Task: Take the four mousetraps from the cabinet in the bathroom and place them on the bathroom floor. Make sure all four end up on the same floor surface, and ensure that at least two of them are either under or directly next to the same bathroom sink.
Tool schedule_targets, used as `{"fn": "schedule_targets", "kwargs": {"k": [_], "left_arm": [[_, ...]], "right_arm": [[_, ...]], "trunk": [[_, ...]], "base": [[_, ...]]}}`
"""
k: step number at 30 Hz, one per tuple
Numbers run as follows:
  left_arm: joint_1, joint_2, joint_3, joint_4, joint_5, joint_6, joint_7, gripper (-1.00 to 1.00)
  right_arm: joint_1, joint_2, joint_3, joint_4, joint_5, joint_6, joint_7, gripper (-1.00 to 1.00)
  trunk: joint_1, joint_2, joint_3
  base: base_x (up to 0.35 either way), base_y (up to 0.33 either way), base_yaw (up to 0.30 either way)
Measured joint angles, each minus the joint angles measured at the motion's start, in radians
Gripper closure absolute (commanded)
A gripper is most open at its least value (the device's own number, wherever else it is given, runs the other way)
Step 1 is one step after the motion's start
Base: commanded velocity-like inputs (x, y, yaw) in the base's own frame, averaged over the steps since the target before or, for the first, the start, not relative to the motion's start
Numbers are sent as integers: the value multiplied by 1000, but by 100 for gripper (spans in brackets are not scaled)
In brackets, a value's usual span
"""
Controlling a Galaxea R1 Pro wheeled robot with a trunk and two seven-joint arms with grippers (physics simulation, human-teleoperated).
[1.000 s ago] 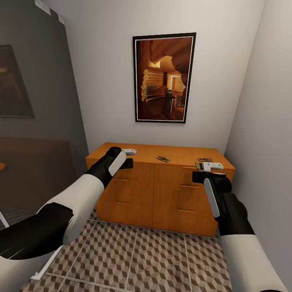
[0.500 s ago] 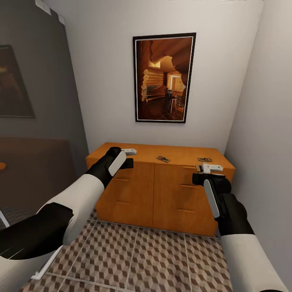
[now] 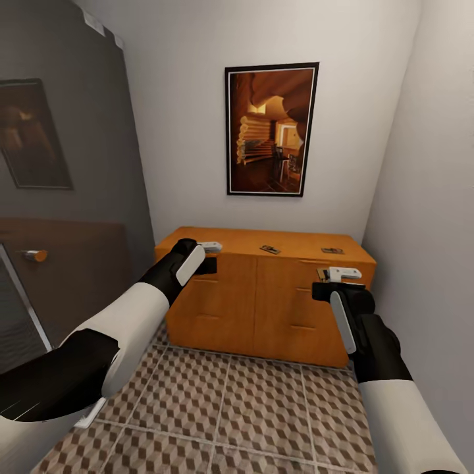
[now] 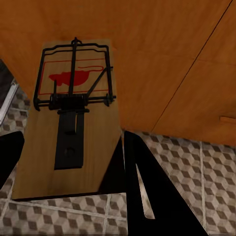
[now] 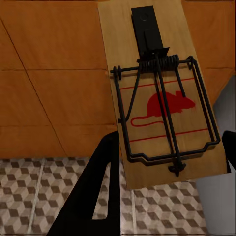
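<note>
The orange-brown cabinet (image 3: 263,303) stands against the far wall. Two mousetraps (image 3: 268,249) (image 3: 332,250) lie on its top. My left gripper (image 3: 210,248) hovers at the cabinet's left front edge, shut on a third mousetrap (image 4: 71,123), whose tan board with a red mouse mark sits between the dark fingers (image 4: 142,187). My right gripper (image 3: 343,271) hangs before the cabinet's right front, shut on a fourth mousetrap (image 5: 157,93) held by its fingers (image 5: 101,191). The cube-patterned bathroom floor (image 3: 250,408) spreads below. The sink is out of view.
A framed picture (image 3: 271,129) hangs above the cabinet. A dark grey door (image 3: 66,197) with an orange handle (image 3: 33,255) runs along the left, and a pale wall (image 3: 434,230) closes the right side. The tiled floor in front of the cabinet is open.
The whole view has shifted: the cabinet sits farther off and more door shows at the left, so the camera moved. Both arms keep their pose and their traps.
</note>
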Motion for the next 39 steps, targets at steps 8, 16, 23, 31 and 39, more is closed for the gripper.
{"fn": "schedule_targets", "kwargs": {"k": [8, 16, 23, 31, 39], "left_arm": [[0, 0, 0, 0, 1, 0, 0, 100], [0, 0, 0, 0, 0, 0, 0, 100], [0, 0, 0, 0, 0, 0, 0, 100], [0, 0, 1, 0, 0, 0, 0, 100], [5, 0, 1, 0, 6, 0, -1, 100]], "right_arm": [[0, 0, 1, -1, 3, -1, -1, 100], [0, 0, 0, 0, 3, -1, -1, 100], [0, 0, 0, 1, -2, -7, -2, 100], [3, 7, 0, 2, -1, -28, -8, 100], [73, 4, -1, 32, -1, -80, -6, 100]], "trunk": [[0, 0, 0], [0, 0, 0], [0, 0, 0], [0, 0, 0], [0, 0, 0]], "base": [[-298, 126, 0], [-299, 126, 0], [-299, 126, 0], [-310, 84, 0], [-334, 3, 0]]}}
